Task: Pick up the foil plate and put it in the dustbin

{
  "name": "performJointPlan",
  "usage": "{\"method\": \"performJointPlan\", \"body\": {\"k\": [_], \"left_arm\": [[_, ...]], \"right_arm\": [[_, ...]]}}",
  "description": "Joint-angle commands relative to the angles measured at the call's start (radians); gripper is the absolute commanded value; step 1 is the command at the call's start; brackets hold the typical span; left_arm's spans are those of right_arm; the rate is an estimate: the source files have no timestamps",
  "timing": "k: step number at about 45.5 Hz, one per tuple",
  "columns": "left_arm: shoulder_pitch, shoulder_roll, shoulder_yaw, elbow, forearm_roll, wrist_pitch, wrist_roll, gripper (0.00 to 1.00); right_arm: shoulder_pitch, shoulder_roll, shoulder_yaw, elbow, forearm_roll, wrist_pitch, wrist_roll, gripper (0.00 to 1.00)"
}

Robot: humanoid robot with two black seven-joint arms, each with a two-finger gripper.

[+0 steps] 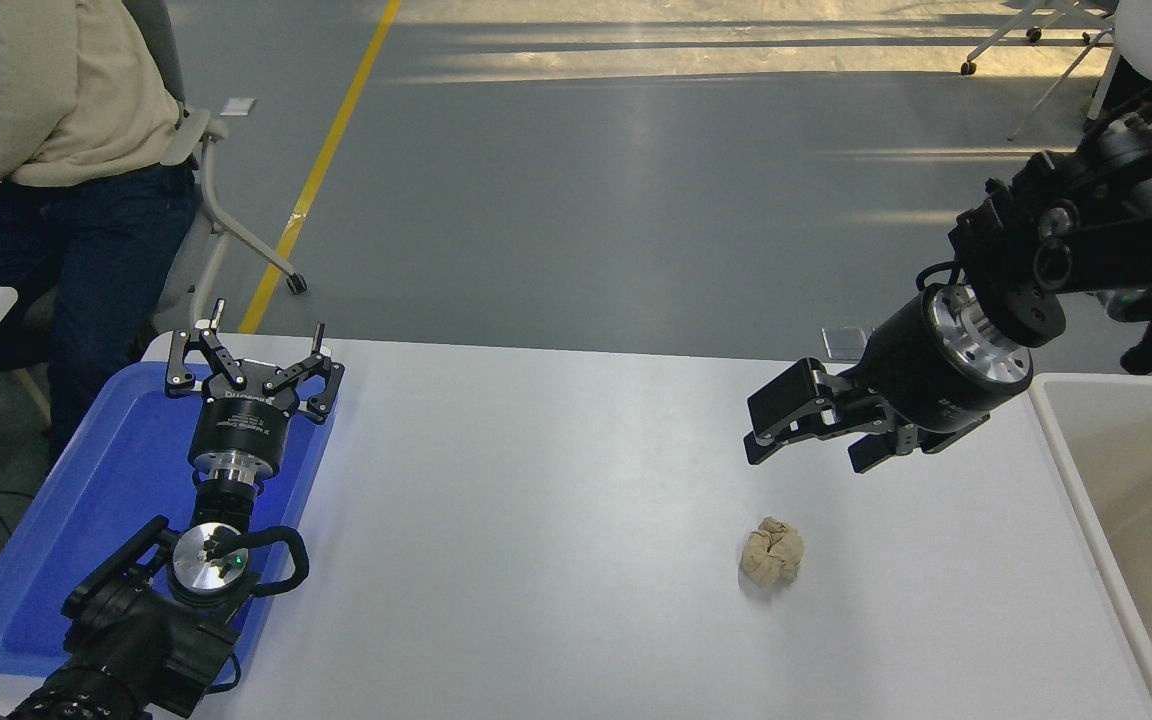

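right gripper (771,440): empty, fingers spread, above table (556,520)
left gripper (254,362): parked over blue tray (76,530), fingers spread
step: likely after drop, or seeking plate
foil plate: none in view
next: locating plate
count: one dustbin (1086,480), one paper ball (774,552), one seated person (46,130)

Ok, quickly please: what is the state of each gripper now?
Left gripper: open, empty, parked over the blue tray.
Right gripper: open, holding nothing, above the table.
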Motion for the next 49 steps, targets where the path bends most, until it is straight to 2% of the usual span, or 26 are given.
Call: {"method": "performJointPlan", "body": {"k": [1,14,28,49], "left_arm": [[0.0,0.0,0.0,0.0,0.0,0.0,0.0,1.0],[0.0,0.0,0.0,0.0,0.0,0.0,0.0,1.0],[0.0,0.0,0.0,0.0,0.0,0.0,0.0,1.0],[0.0,0.0,0.0,0.0,0.0,0.0,-0.002,1.0]], "right_arm": [[0.027,0.011,-0.006,-0.002,0.0,0.056,0.001,1.0],[0.024,0.035,-0.039,-0.01,-0.023,0.044,-0.005,1.0],[0.021,0.063,-0.094,-0.016,-0.115,0.013,-0.007,1.0],[0.022,0.084,-0.12,-0.016,-0.112,0.007,-0.007,1.0]]}}
